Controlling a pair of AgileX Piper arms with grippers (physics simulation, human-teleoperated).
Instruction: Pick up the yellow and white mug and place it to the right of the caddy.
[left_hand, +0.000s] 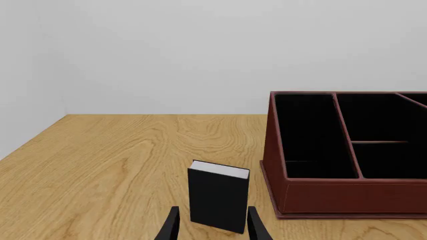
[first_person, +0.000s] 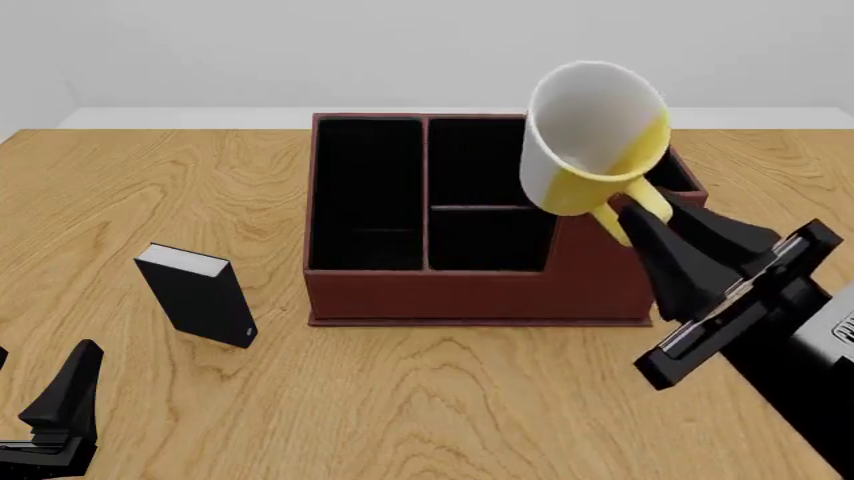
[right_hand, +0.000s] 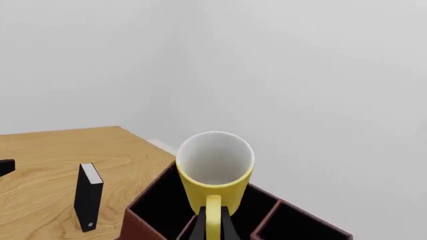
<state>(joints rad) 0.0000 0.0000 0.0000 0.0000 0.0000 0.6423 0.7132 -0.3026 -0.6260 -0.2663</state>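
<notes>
The yellow and white mug (first_person: 587, 140) hangs in the air over the right end of the caddy (first_person: 441, 295), tilted so its white inside faces the front camera. My right gripper (first_person: 647, 225) is shut on its yellow loop handle, coming in from the lower right. In the right wrist view the mug (right_hand: 215, 170) sits just beyond the gripper (right_hand: 213, 227), with the caddy (right_hand: 137, 227) below it. My left gripper (first_person: 38, 372) stands open and low at the near left, holding nothing. The left wrist view shows the left gripper (left_hand: 213, 225) and the caddy (left_hand: 347, 197).
A small upright black book with a white top (first_person: 200, 295) stands left of the caddy, a short way ahead of my left gripper; it also shows as the book (left_hand: 219, 197) and the book (right_hand: 87, 197). Bare wooden table (first_person: 441, 400) lies in front of and right of the caddy.
</notes>
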